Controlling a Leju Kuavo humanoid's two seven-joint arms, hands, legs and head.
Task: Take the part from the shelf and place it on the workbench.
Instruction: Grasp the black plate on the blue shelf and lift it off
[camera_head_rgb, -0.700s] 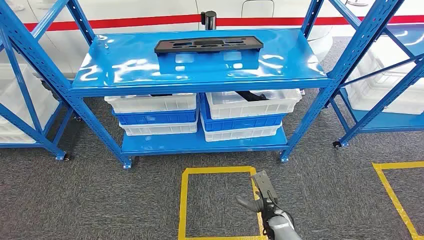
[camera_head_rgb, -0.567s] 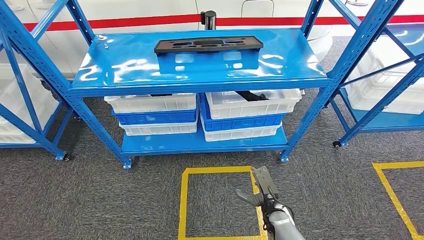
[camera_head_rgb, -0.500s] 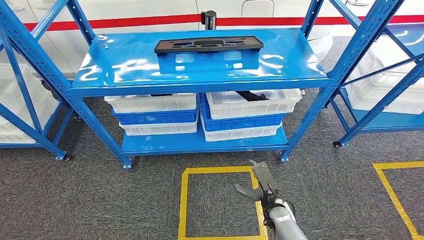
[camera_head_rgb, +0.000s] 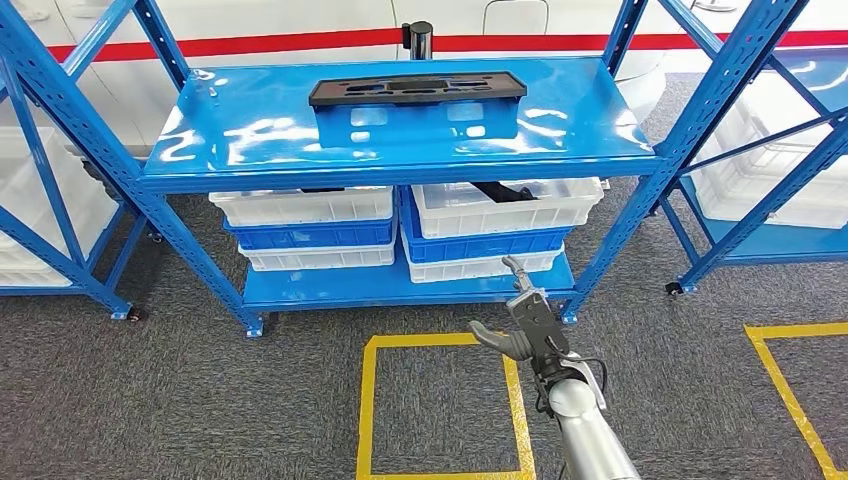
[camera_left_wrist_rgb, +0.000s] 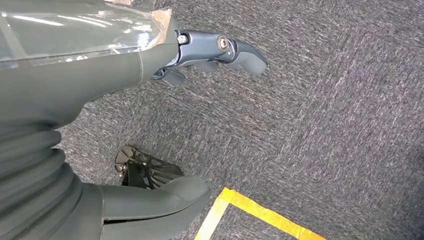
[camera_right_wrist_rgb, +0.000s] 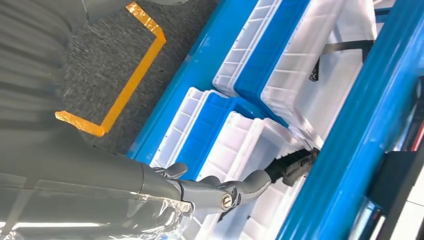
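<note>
Shelving (camera_head_rgb: 400, 165) stands ahead of and above the right hand (camera_head_rgb: 525, 325), stacked crates (camera_head_rgb: 490, 235) on its lower level just beyond the fingers. Higher and further off, on the top shelf, lies the black part (camera_head_rgb: 415, 90), untouched. The right hand is spread, holding nothing; the left hand (camera_left_wrist_rgb: 150, 125) hangs over carpet, likewise spread. This looks like the reach step; next, the hand must rise to the part's edge.

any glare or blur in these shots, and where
Head view: sharp, with white glare patches on the glossy blue shelf top around the black part. Left wrist view: sharp carpet, glare on the left hand cover. Right wrist view: right hand sharp, white bins washed out.
</note>
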